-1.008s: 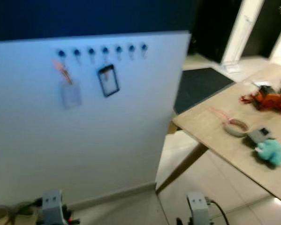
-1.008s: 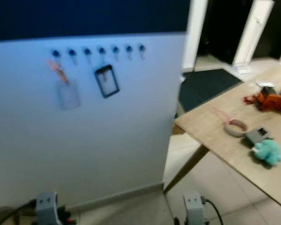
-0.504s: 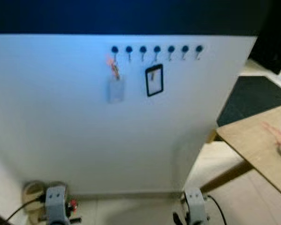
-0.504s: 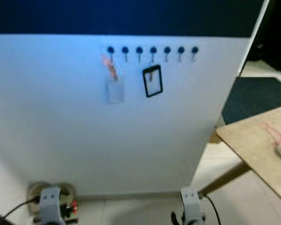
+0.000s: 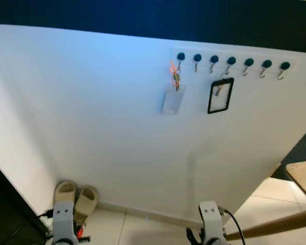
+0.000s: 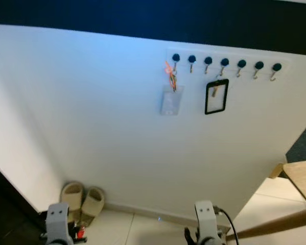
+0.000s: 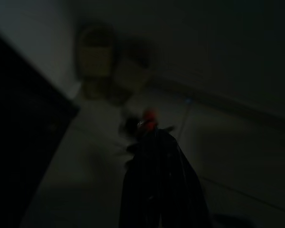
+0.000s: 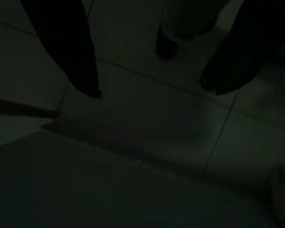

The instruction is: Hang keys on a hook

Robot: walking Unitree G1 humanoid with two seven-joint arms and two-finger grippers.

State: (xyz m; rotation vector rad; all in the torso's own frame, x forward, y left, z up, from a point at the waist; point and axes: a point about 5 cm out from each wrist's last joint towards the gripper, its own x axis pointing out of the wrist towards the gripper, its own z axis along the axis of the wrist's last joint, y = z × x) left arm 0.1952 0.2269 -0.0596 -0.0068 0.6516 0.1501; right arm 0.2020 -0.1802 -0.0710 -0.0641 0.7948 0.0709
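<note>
Left gripper (image 7: 149, 130) hangs low with fingers pinched together on something with a red bit, too dark to identify. Right gripper (image 8: 152, 90) hangs spread wide. Hook row (image 5: 231, 62) sits high on the wall, well above both; slippers (image 5: 75, 198) on the floor below.

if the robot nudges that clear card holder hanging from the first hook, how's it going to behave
The clear card holder dangles from the leftmost hook by an orange strap, so it would probably swing rather than slide. It looks thin and flat, likely light and slightly flexible. A firm upward push might lift the strap off the hook.
</note>
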